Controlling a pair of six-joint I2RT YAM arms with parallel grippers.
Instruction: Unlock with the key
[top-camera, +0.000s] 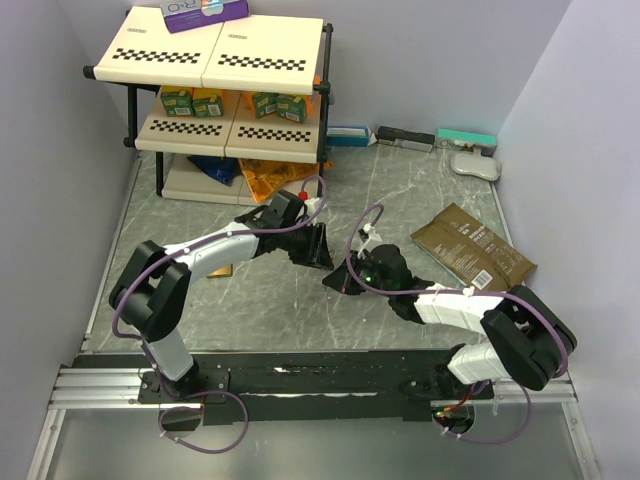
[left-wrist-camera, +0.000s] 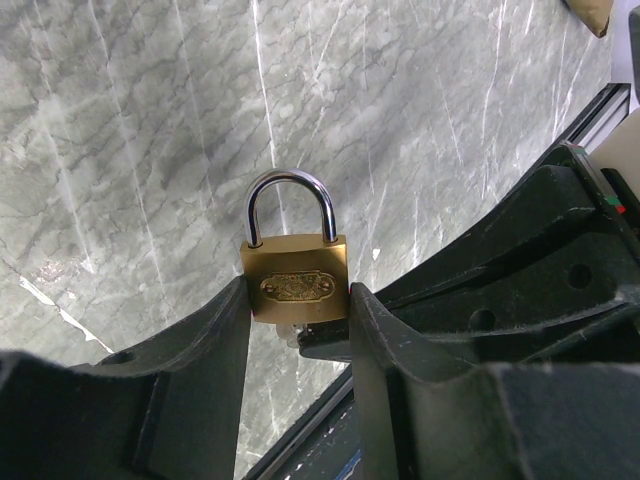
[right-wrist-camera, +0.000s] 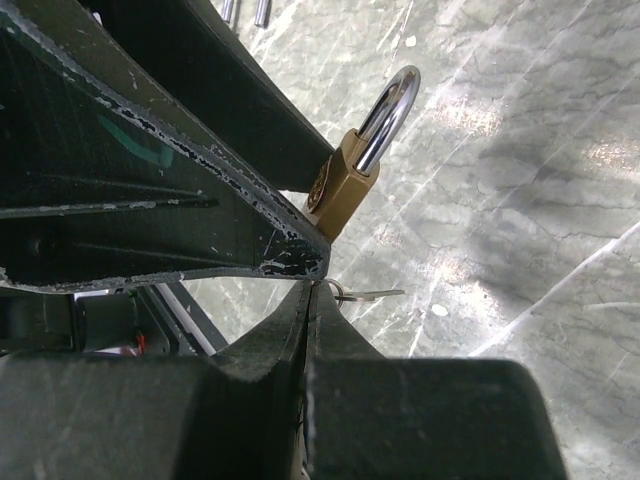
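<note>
A small brass padlock (left-wrist-camera: 295, 280) with a steel shackle (left-wrist-camera: 290, 190) stands upright, clamped by its sides in my left gripper (left-wrist-camera: 299, 292), a little above the marble table. In the right wrist view the padlock (right-wrist-camera: 343, 188) is seen edge-on beside a left finger (right-wrist-camera: 200, 150). My right gripper (right-wrist-camera: 316, 286) is shut, its tip just under the padlock's bottom. A small ring and the slim metal key (right-wrist-camera: 378, 294) stick out sideways from its fingertips. From above, the left gripper (top-camera: 322, 248) and the right gripper (top-camera: 340, 283) meet at mid-table, and the padlock is hidden between them.
A cream shelf rack (top-camera: 225, 60) with green boxes stands at the back left. A brown packet (top-camera: 472, 247) lies to the right, with small boxes (top-camera: 465, 137) and a white object (top-camera: 475, 163) along the back wall. The black rail (top-camera: 300, 380) runs along the near edge.
</note>
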